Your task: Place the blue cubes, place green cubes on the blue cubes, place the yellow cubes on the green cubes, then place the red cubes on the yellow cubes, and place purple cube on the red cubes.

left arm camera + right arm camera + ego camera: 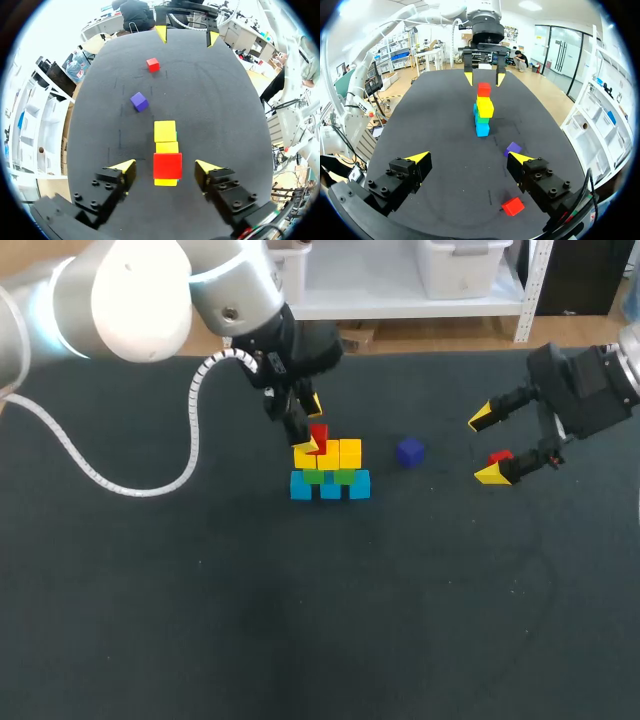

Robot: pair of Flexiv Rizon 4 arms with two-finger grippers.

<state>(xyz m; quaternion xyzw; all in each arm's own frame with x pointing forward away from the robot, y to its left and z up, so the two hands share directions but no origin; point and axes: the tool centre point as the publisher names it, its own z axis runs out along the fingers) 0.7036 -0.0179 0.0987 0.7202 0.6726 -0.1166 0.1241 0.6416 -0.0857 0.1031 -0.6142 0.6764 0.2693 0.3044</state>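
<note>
A stack stands mid-table: a row of blue cubes [330, 486], green cubes [345, 477] on them, yellow cubes [350, 452] above. One red cube [318, 434] sits on the yellow layer [165, 131]. My left gripper [313, 425] is open and straddles this red cube [167, 165], with a gap showing on each side. The purple cube [409, 451] lies on the table to the right of the stack. A second red cube [500, 457] lies by my right gripper [487, 446], which hovers open and empty, with that cube [512, 205] under its right finger.
The black tabletop [200, 620] spreads wide in front of the stack. My left arm's white cable [190, 430] loops over the table to the left of the stack.
</note>
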